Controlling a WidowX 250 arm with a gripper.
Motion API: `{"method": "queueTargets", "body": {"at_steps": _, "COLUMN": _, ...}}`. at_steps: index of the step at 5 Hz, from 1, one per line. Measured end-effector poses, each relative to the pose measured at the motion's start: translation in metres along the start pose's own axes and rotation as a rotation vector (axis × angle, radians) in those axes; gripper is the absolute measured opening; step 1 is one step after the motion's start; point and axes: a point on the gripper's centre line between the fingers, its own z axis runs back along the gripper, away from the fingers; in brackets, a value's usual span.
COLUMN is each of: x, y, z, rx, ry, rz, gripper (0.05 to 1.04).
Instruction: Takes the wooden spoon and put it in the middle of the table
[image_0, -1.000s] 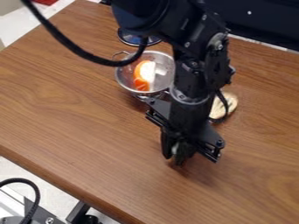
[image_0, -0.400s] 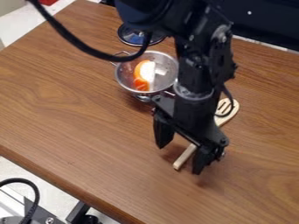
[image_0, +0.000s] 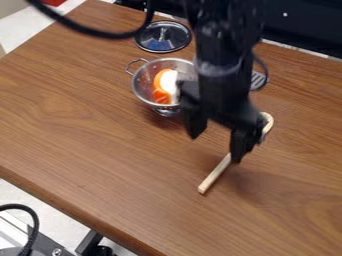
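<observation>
Gripper (image_0: 215, 145), black, two-fingered: hangs from the black arm (image_0: 224, 75) over the table, right of the centre of the view; fingers (image_0: 194, 124) well apart, with nothing clamped between them.

Wooden spoon (image_0: 217, 175), pale, long straight handle: lies aslant on the table below the gripper, somewhat right of the middle of the view. Handle end points toward the near edge of the table; rounded head lies farther back, partly hidden by the gripper.

Colander (image_0: 142, 85), metal, with a looped handle: stands left of the gripper, its right side partly behind it. Contains one orange-and-white item (image_0: 161, 95), kind not certain.

Slotted utensil head (image_0: 258, 80), grey: behind the arm, to its right, partly hidden.

Pot lid (image_0: 162, 37), glass, metal rim and knob: lies just behind the colander.

Table (image_0: 87, 145), brown wood-grain top: beneath all the above.

Cable (image_0: 35, 220), black, curved: beyond the table's edge, lower left.
</observation>
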Motion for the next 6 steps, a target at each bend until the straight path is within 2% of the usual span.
{"method": "queueTargets", "body": {"at_steps": 1, "x": 0.011, "y": 0.008, "z": 0.013, "rx": 0.009, "ry": -0.014, "rz": 0.020, "gripper": 1.000}}
{"method": "queueTargets", "body": {"at_steps": 2, "x": 0.015, "y": 0.020, "z": 0.023, "rx": 0.029, "ry": 0.007, "rz": 0.004, "gripper": 1.000}}
{"method": "queueTargets", "body": {"at_steps": 3, "x": 0.011, "y": 0.030, "z": 0.023, "rx": 0.022, "ry": 0.017, "rz": -0.026, "gripper": 1.000}}
{"method": "queueTargets", "body": {"at_steps": 4, "x": 0.003, "y": 0.061, "z": 0.035, "rx": 0.016, "ry": -0.004, "rz": -0.036, "gripper": 1.000}}
{"method": "queueTargets", "body": {"at_steps": 5, "x": -0.007, "y": 0.091, "z": 0.038, "rx": -0.005, "ry": 0.001, "rz": -0.057, "gripper": 1.000}}
{"method": "queueTargets", "body": {"at_steps": 6, "x": -0.013, "y": 0.116, "z": 0.041, "rx": 0.008, "ry": -0.025, "rz": -0.082, "gripper": 1.000}}
